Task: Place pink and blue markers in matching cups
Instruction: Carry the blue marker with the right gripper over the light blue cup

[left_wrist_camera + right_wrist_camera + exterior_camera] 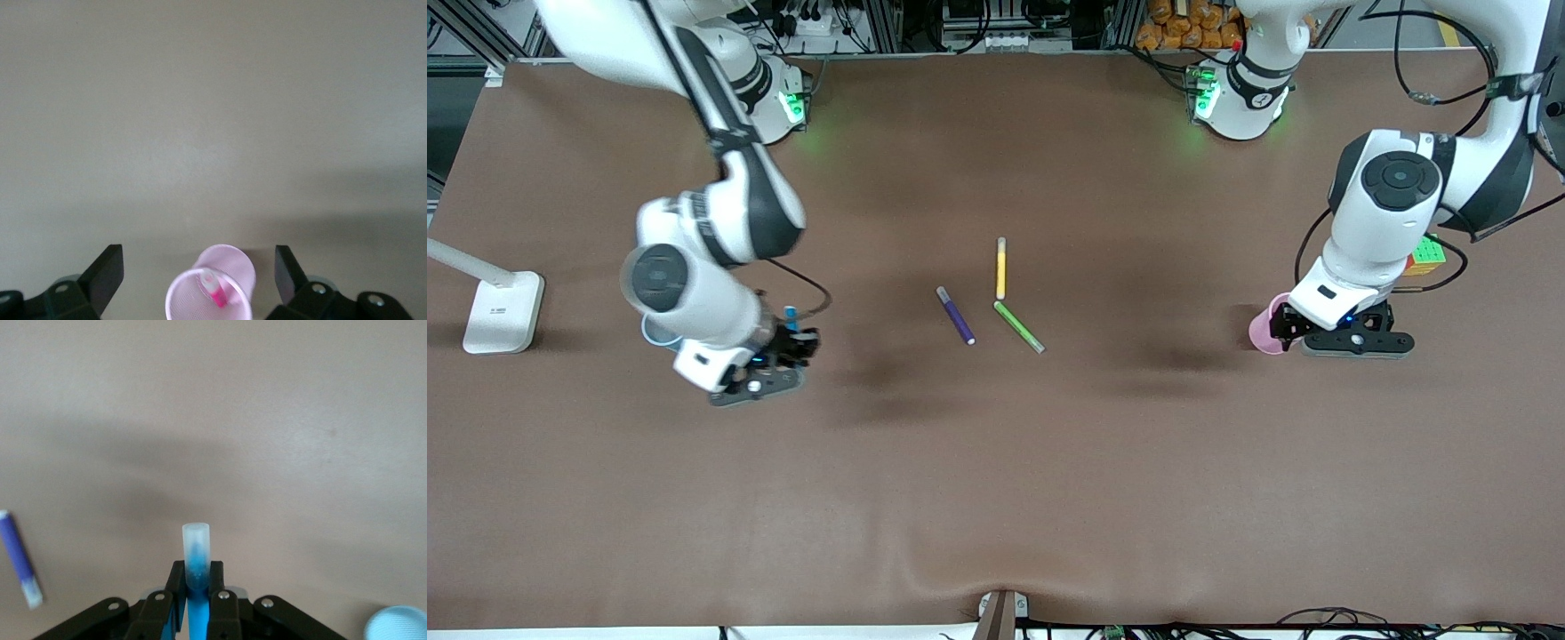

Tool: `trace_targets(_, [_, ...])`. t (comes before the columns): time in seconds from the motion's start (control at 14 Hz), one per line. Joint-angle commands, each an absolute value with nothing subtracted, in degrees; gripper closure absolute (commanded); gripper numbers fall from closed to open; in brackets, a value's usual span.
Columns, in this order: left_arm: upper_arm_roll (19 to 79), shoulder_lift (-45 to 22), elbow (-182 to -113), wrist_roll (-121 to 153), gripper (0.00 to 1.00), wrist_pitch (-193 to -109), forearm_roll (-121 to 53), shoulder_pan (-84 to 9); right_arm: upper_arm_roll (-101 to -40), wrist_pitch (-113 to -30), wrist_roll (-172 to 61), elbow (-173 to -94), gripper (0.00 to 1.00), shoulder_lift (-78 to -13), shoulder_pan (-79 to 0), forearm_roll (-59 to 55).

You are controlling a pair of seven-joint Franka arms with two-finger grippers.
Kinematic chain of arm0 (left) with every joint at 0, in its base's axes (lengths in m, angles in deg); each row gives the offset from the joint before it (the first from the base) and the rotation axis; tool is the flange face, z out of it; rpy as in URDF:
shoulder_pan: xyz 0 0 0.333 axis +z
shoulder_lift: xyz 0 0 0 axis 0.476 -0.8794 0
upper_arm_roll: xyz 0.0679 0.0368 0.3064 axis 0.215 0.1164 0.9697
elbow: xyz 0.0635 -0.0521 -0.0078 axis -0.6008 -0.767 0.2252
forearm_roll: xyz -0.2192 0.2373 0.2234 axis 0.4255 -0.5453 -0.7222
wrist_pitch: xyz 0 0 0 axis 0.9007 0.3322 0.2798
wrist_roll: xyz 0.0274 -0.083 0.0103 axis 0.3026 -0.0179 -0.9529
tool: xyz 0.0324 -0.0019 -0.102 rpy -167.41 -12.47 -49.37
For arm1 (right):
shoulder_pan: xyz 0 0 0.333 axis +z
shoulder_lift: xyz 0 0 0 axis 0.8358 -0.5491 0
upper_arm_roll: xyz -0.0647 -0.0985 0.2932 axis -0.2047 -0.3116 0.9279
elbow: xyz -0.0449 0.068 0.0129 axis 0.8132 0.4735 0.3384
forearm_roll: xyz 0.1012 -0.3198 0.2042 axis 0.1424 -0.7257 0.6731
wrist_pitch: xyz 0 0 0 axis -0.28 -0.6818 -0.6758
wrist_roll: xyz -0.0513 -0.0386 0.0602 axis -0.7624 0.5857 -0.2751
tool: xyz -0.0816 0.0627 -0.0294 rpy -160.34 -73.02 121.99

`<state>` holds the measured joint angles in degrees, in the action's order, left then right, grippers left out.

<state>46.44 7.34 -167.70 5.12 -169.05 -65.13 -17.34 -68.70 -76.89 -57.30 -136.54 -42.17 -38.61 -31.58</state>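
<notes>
**A robotics laboratory with a test table**

This place is a research lab, not a home. Two white robot arms with black joints (694, 222) (1396, 204) stand fixed on a wide table under a plain brown cloth (996, 498). Their round bases carry green status lights (791, 107). Black cables (1414, 89) hang loose around the arms. Along the table's edge by the bases run bare aluminium frame rails (978, 36). A white desk lamp with a flat square foot (503, 311) stands at the right arm's end.

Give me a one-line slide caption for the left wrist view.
Left gripper open above the pink cup, pink marker already standing inside it.
</notes>
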Motion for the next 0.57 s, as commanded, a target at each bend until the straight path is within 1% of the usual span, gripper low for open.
trace_targets(0.0, [44.2,7.8,-161.6,5.6,0.00,-159.3,-62.3,-16.9,-67.6,-72.9,-72.0,-138.6,1.00,-37.3,-44.5,-27.1])
trace_targets(0.14, [43.8,8.3,-160.0,5.7,0.00,-157.3,-62.2,-16.7,-67.6,-69.7,-81.2,-138.6,1.00,-35.3,-48.1,-25.9])
trace_targets(0.36, [43.8,8.3,-157.2,7.7,0.00,-154.4,-59.1,-16.7,-67.6,-67.9,-94.1,-138.9,1.00,-34.0,-51.4,-25.5])
trace_targets(0.5, [43.8,8.2,-155.6,9.2,0.00,-153.2,-58.1,-16.7,-67.6,-67.9,-104.1,-141.1,1.00,-32.6,-53.7,-19.8])
